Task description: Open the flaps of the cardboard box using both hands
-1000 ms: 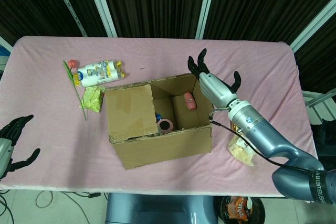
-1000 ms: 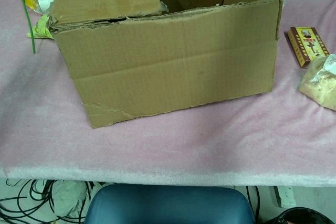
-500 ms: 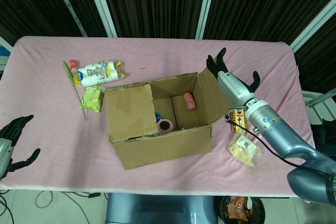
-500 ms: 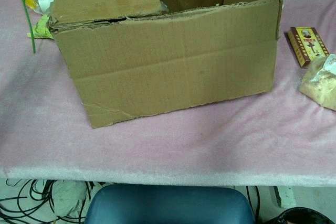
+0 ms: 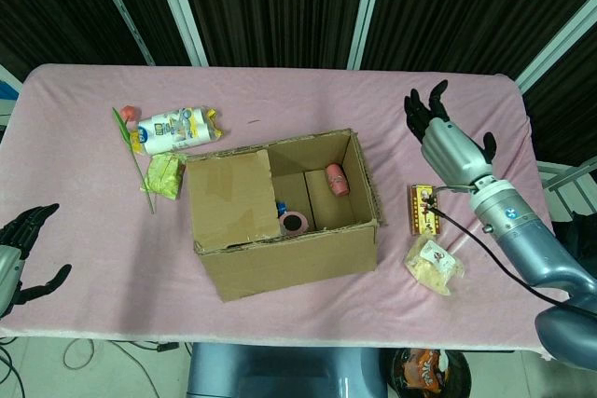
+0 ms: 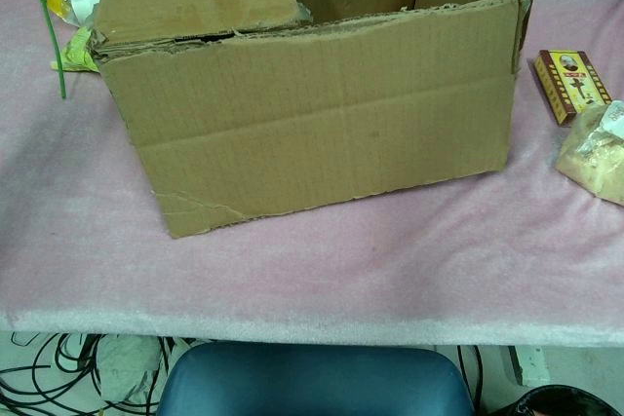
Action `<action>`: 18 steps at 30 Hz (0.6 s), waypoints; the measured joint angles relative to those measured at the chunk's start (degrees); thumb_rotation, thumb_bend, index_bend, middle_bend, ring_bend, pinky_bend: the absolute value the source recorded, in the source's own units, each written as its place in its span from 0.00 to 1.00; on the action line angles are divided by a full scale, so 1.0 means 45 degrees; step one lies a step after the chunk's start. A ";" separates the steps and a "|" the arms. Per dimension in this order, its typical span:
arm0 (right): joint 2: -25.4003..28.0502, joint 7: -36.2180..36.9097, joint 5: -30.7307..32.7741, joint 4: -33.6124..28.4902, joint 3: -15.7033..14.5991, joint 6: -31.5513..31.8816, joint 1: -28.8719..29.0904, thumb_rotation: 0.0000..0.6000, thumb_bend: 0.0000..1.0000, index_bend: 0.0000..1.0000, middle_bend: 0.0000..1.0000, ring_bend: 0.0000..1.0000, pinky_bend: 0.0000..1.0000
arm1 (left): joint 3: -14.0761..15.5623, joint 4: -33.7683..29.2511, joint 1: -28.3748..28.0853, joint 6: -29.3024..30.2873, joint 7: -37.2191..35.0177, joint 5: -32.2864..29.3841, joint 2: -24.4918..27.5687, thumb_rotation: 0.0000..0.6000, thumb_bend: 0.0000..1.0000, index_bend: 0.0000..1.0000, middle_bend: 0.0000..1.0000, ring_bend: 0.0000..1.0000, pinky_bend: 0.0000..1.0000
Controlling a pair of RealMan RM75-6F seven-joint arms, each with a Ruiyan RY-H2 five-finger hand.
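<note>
At the far left, above the table's near left corner, the left hand (image 5: pixel 20 253) hangs over the table top with its dark fingers spread and nothing in them. On the pink-covered table (image 5: pixel 84 221), toward the far left corner, lie a green stem (image 5: pixel 136 161) with a small red tip, a white printed packet (image 5: pixel 175 129) and, just near of it, a yellow-green wrapper (image 5: pixel 164 175). The cardboard box (image 5: pixel 289 258) sits near the middle of the table, close to the near edge, turned slightly askew. Its left flap (image 5: pixel 230 197) lies folded down flat over the left half of the opening, while the right half is uncovered; the right side flap is no longer over the opening and cannot be made out clearly. Inside the open half show a pink roll of tape (image 5: pixel 293 222), a small blue item (image 5: pixel 280 208) beside it and a reddish cylinder (image 5: pixel 335 179) against the back wall. Right of the box, toward the near right corner, a small printed carton (image 5: pixel 424 210) lies flat, with a pale bag of snacks (image 5: pixel 433 264) just near of it. The right hand (image 5: pixel 448 144) is raised above the table's right side, well apart from the box, palm open, fingers splayed and holding nothing.
</note>
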 measured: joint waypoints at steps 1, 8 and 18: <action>-0.0054 0.0480 0.0054 -0.0092 0.0086 0.0353 -0.0257 1.00 0.26 0.00 0.00 0.00 0.21 | 0.0003 0.0008 -0.0008 -0.0013 0.0090 0.0007 -0.0008 1.00 0.24 0.05 0.11 0.07 0.17; -0.1125 0.5329 -0.0037 -0.0795 0.0688 0.3714 -0.3102 1.00 0.25 0.00 0.00 0.00 0.21 | 0.0033 -0.0102 -0.0140 -0.0211 0.1132 0.0173 -0.0035 1.00 0.24 0.05 0.11 0.07 0.17; -0.4128 1.1255 -0.1890 -0.0761 0.0785 0.7933 -0.8007 1.00 0.24 0.00 0.00 0.00 0.21 | -0.0472 -0.1298 -0.1164 -0.1042 0.2890 0.0559 0.0079 1.00 0.23 0.05 0.11 0.07 0.17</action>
